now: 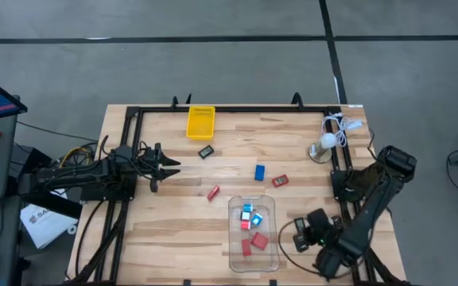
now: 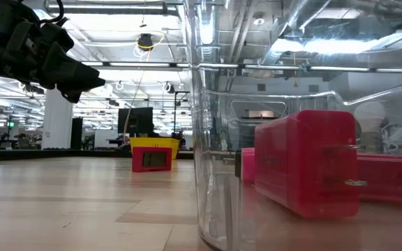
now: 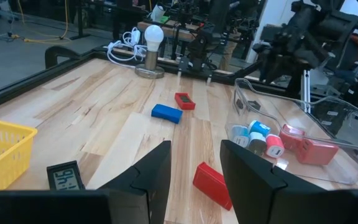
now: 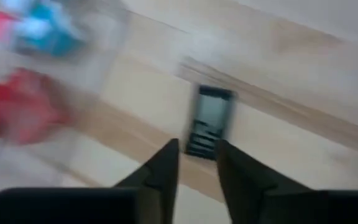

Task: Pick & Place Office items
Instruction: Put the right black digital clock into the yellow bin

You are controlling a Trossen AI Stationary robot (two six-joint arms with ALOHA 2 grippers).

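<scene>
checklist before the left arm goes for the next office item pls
1. Left pincer open and empty: ok.
2. Red block lies loose on the table just ahead of it, nothing in between: ok.
3. Right pincer holds nothing; black rectangle lies on the table beyond its tips: ok.
4. Clear bin has room: ok.
5. Right arm clear of the bin: ok.

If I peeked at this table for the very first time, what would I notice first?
Probably the clear plastic bin near the front edge, with red and white-and-cyan pieces inside. Next, the bright yellow tray at the far edge, and a blue block lying loose in the middle. The left gripper hovers over the table's left side.
</scene>
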